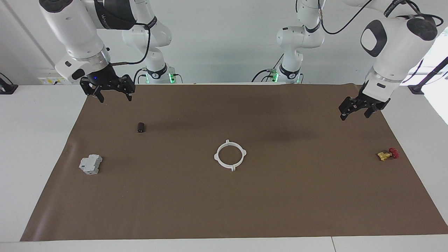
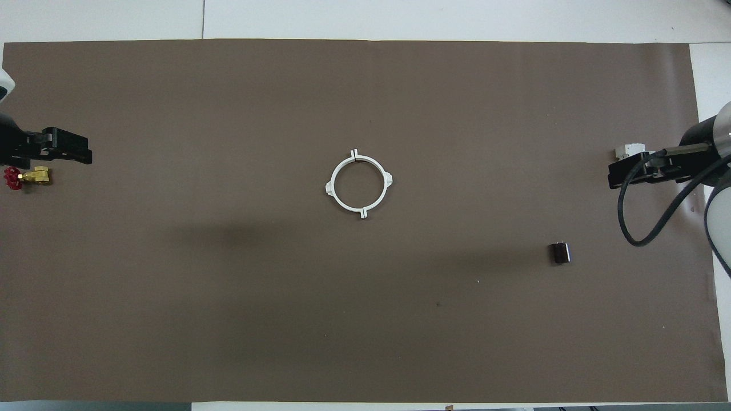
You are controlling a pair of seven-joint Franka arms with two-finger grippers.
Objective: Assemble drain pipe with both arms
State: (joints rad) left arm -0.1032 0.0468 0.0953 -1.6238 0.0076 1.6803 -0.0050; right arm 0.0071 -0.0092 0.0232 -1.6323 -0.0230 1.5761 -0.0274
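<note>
The drain pipe (image 1: 216, 156) lies on the middle of the brown mat as two thin white half-ring arcs set together into one flat ring with small tabs; it also shows in the overhead view (image 2: 329, 187). My right gripper (image 1: 113, 96) hangs open and empty in the air over the mat's edge at the right arm's end (image 2: 612, 176). My left gripper (image 1: 355, 115) hangs open and empty over the mat's edge at the left arm's end (image 2: 85, 155). Neither gripper touches the ring.
A grey boxy block (image 1: 90, 164) lies at the right arm's end, partly covered by the right gripper in the overhead view (image 2: 627, 151). A small dark cylinder (image 1: 140, 127) (image 2: 560, 253) lies nearer the robots. A yellow valve with red handle (image 1: 387, 154) (image 2: 28, 177) lies at the left arm's end.
</note>
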